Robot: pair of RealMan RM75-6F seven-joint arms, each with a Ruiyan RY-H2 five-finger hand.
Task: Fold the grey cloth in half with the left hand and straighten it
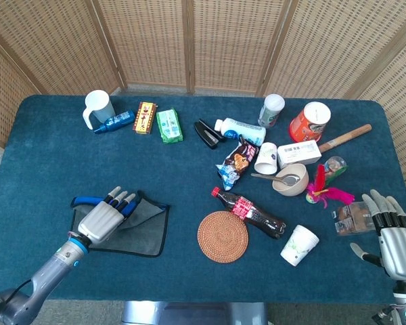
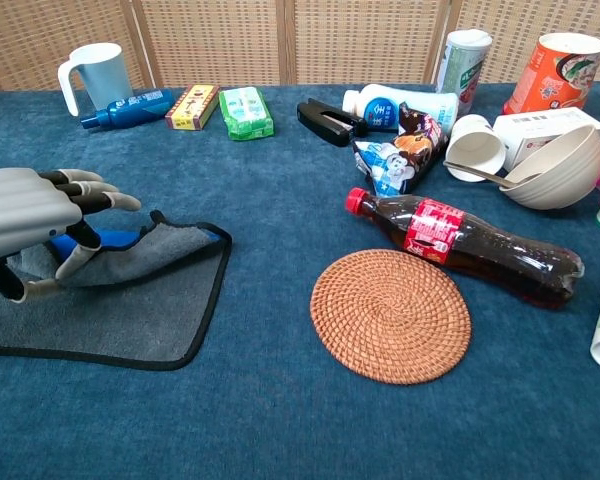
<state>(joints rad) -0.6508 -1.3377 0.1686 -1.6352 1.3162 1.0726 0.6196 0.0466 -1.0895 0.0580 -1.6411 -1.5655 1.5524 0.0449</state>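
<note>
The grey cloth (image 1: 146, 228) with a black hem lies at the near left of the blue table. Its far edge is lifted and turned back toward me, showing a blue underside (image 2: 120, 239). My left hand (image 1: 103, 218) holds that far edge between thumb and fingers, above the cloth (image 2: 140, 310); the chest view shows the hand (image 2: 25, 205) at the left border. My right hand (image 1: 392, 233) rests at the near right corner, fingers apart and holding nothing. It does not show in the chest view.
A woven coaster (image 1: 222, 236) and a lying cola bottle (image 1: 250, 212) sit right of the cloth. A paper cup (image 1: 299, 245) lies beyond them. A mug (image 1: 98, 107), packets, bottles, a bowl (image 1: 291, 179) and tubs line the far side.
</note>
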